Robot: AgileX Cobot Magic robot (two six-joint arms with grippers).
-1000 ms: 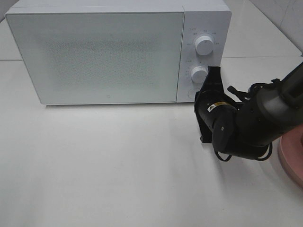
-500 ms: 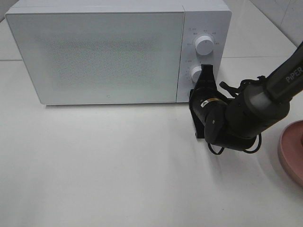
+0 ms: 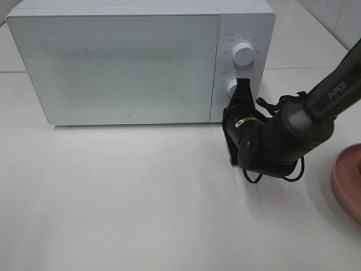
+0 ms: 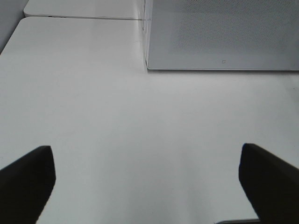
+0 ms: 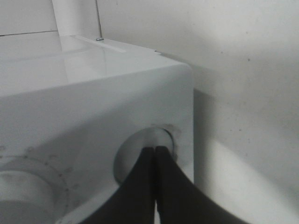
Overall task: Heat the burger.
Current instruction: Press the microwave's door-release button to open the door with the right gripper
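White surfaces fill the scene: a microwave (image 3: 113, 62) is stood at the back of a pale table (image 3: 141, 197), and its door is seen shut. Two knobs are set one above the other on its panel, the upper knob (image 3: 243, 53) fully shown and the lower knob (image 3: 233, 87) partly covered by the black right arm (image 3: 293, 130), which is reached in from the right.

The right gripper (image 5: 155, 150) is held with its jaws pressed together and nothing between them. In the right wrist view its joined tips are laid over the round button (image 5: 133, 158) at the panel's lower corner, just beside the lower knob; whether the button is being pushed in cannot be told.

The left gripper (image 4: 145, 156) is spread wide, with one dark finger (image 4: 25, 179) seen at either side of its wrist view. Only bare table is seen between them, and the microwave's lower front corner is seen well ahead of them.

A pink plate (image 3: 347, 180) is cut off by the right edge of the high view, near the right arm, and the part shown is bare.

The burger is not shown in any view, so its place relative to either gripper cannot be told.
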